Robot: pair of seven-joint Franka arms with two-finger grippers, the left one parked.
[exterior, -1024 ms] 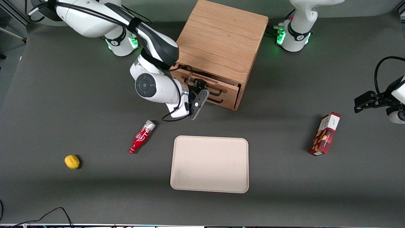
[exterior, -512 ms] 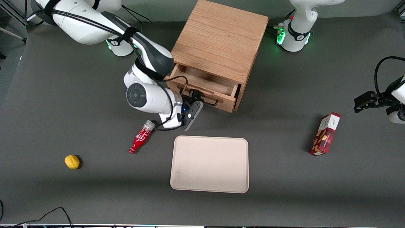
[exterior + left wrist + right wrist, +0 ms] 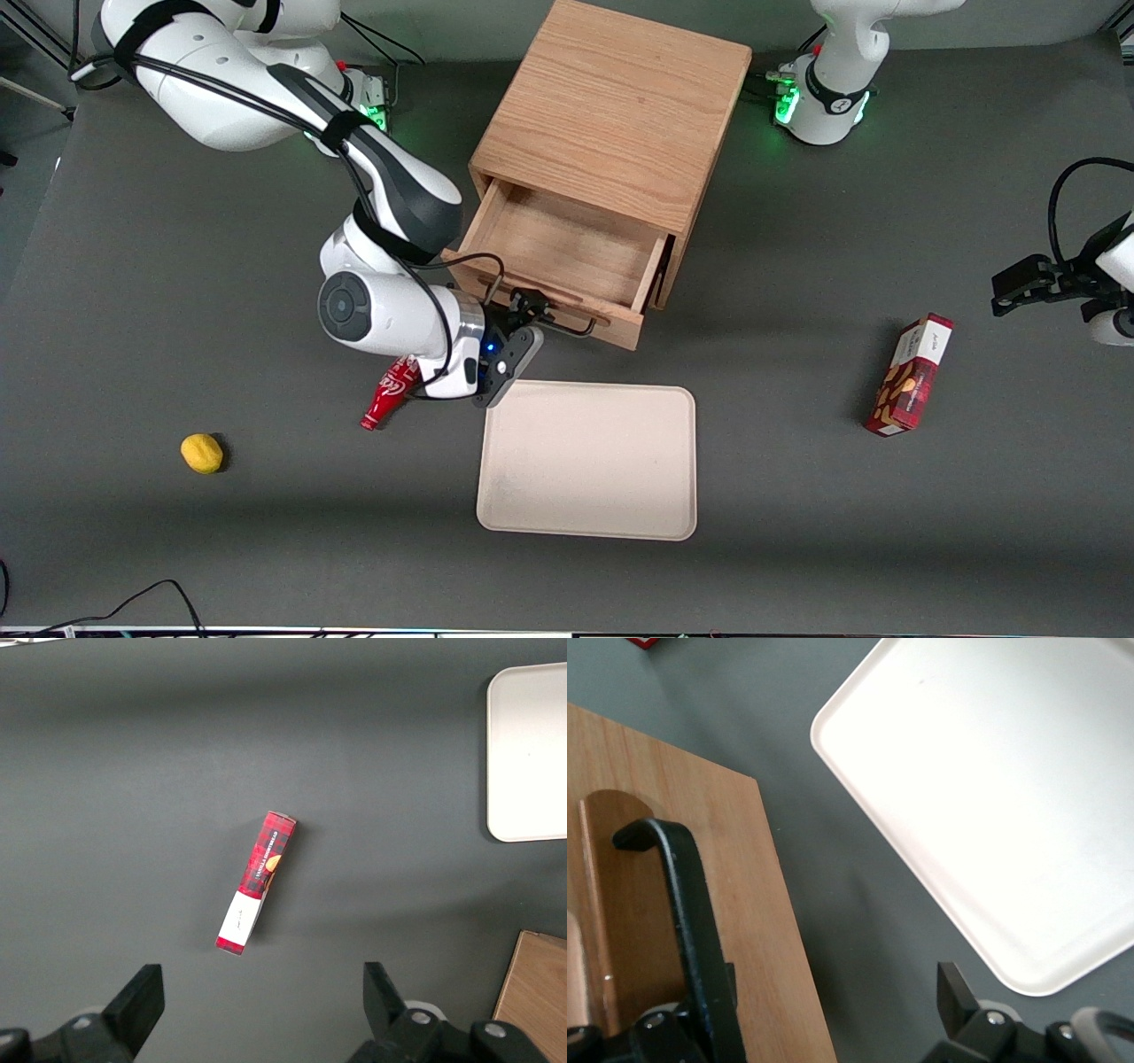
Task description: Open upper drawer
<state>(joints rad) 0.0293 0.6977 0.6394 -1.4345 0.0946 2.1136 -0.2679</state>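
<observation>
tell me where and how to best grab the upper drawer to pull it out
Grip the thin black bar handle on the front of the upper drawer, coming from in front, one finger on each side of the bar. It stands off the oak face, leaving room. The gripper is at that handle, near the tray.

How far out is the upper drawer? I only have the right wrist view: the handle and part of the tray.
Observer: The upper drawer stands well out of the cabinet. The front view shows its bare wooden floor.
Operator: Where does my gripper sit along the front?
Observer: The gripper is at the black bar handle, fingers open, near the handle's end toward the working arm's side.
Operator: Anything close to the arm?
Observer: A red bottle lies on the table, partly hidden under the wrist, beside the tray.
</observation>
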